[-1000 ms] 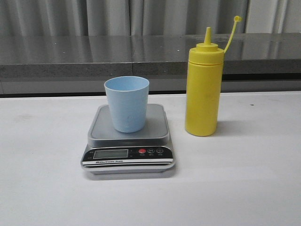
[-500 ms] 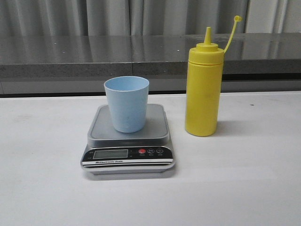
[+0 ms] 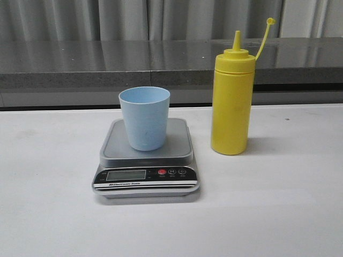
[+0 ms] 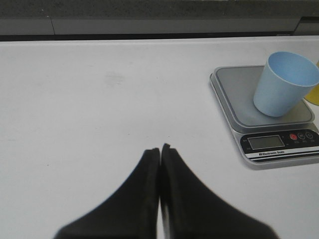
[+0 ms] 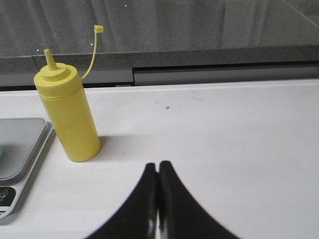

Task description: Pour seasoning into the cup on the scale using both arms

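The pale blue cup [image 3: 144, 118] stands upright on the silver-grey scale [image 3: 147, 176] near the middle of the white table; both also show in the left wrist view, the cup [image 4: 284, 83] on the scale [image 4: 234, 94]. To the right of the scale stands the tall yellow seasoning bottle [image 3: 231, 104], its nozzle uncapped and the cap hanging on its strap; in the right wrist view the bottle [image 5: 68, 110] is upright too. My left gripper [image 4: 160, 147] is shut and empty, well to the left of the scale. My right gripper [image 5: 158, 165] is shut and empty, to the right of the bottle. Neither arm shows in the front view.
A dark grey ledge [image 3: 107, 61] runs along the far edge of the table, with grey curtains behind it. A small dark speck [image 5: 167, 106] lies on the table beyond the right gripper.
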`<state>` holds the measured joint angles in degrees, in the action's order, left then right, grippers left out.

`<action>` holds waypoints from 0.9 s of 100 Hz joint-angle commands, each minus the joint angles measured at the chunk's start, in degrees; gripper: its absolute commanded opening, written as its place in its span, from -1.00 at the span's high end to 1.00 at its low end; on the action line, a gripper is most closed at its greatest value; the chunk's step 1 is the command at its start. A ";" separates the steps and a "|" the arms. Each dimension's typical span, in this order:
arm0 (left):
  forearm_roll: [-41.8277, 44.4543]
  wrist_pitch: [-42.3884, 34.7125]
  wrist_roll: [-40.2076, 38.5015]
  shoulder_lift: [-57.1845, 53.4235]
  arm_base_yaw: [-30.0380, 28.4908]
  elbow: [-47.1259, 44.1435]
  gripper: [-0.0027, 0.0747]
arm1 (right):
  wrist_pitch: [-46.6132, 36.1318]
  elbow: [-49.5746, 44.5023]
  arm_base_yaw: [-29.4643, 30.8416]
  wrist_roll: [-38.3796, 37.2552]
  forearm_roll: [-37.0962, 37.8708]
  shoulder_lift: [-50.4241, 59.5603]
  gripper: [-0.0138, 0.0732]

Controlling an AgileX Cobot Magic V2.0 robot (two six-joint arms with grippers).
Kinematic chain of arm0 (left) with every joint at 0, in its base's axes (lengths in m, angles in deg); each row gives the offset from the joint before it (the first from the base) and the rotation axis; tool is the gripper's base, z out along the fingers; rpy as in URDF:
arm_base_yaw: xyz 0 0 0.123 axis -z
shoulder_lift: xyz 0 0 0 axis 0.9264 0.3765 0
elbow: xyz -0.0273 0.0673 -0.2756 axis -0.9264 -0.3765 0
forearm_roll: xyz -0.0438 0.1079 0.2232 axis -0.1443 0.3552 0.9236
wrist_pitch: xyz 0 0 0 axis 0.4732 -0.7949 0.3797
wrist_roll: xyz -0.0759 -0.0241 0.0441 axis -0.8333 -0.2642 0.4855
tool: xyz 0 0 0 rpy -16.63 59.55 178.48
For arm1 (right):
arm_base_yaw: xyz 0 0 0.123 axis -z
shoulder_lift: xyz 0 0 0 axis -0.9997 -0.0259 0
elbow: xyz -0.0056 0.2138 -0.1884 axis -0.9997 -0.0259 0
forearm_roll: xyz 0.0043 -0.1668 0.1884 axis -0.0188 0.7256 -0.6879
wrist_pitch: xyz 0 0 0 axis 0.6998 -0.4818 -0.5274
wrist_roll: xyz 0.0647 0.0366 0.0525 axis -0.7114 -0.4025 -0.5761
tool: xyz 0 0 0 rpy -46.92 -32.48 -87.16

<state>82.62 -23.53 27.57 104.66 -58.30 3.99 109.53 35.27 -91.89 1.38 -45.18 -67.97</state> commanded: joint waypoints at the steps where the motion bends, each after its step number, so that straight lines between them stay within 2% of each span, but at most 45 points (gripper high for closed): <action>1: -0.21 -4.17 -0.67 0.34 -0.20 1.55 0.98 | -3.72 3.36 0.24 0.13 -0.04 -3.90 0.84; 11: -0.21 -4.17 -0.67 0.34 -0.20 1.55 0.98 | -3.70 4.93 0.04 0.13 -0.04 -8.56 0.79; 20: -0.21 -4.17 -0.67 0.34 -0.20 1.55 0.98 | -3.83 6.44 -0.87 0.13 -0.15 -12.43 0.59; 56: -0.21 -4.17 -0.67 0.34 -0.20 1.55 0.98 | -10.75 9.05 -7.40 0.13 -0.51 -28.21 -0.85; 64: -0.21 -4.17 -0.67 0.34 -0.20 1.55 0.98 | -12.94 9.05 -8.48 0.13 -0.51 -31.22 -0.79; 90: -0.21 -4.17 -0.67 0.34 -0.20 1.55 0.98 | -24.81 9.05 -11.49 0.13 -0.58 -38.78 -0.78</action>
<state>82.62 -23.53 27.54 104.66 -58.30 3.99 93.21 42.31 -102.48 1.38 -45.62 -105.42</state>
